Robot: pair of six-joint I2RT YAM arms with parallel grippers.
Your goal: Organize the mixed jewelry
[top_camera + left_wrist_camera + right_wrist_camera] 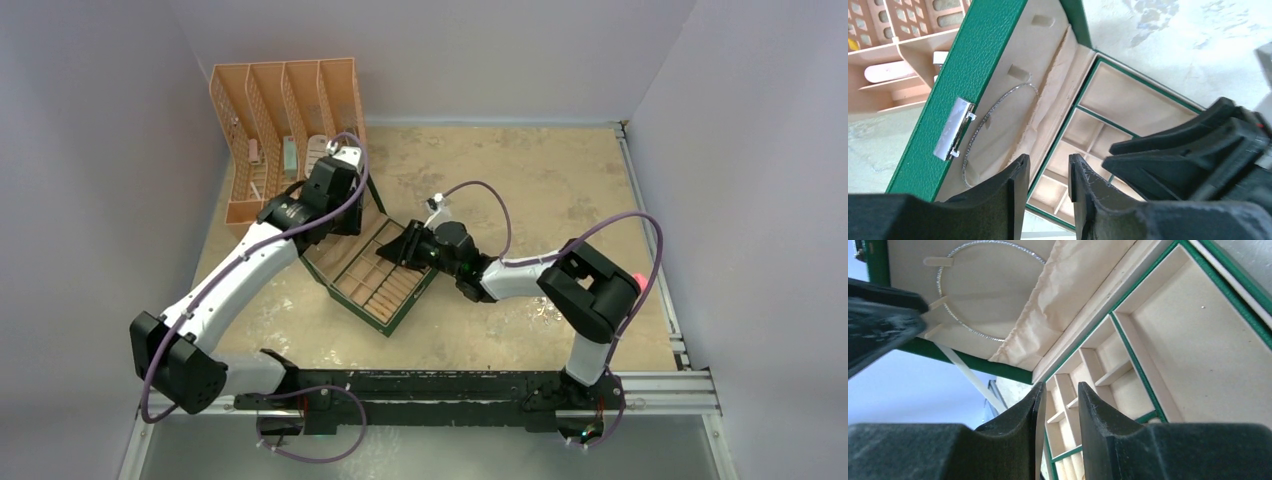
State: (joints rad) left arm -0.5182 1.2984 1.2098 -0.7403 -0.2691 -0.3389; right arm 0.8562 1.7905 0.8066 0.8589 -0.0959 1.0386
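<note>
A green jewelry box (385,322) stands open in the middle of the table, its lid raised toward the back left. A thin glittering hoop (977,132) lies against the beige lid lining and also shows in the right wrist view (973,331). My left gripper (350,220) is open and empty at the lid and hinge (1048,170). My right gripper (397,248) is open and empty over the beige compartments (1060,395), close beside the left one. The compartments I can see hold nothing. No rings or chain cluster are in view.
An orange slotted rack (285,130) stands at the back left, right behind the lid, with a small pink-capped bottle (253,150) in it. Grey walls close in the table on three sides. A metal rail (660,270) runs along the right edge.
</note>
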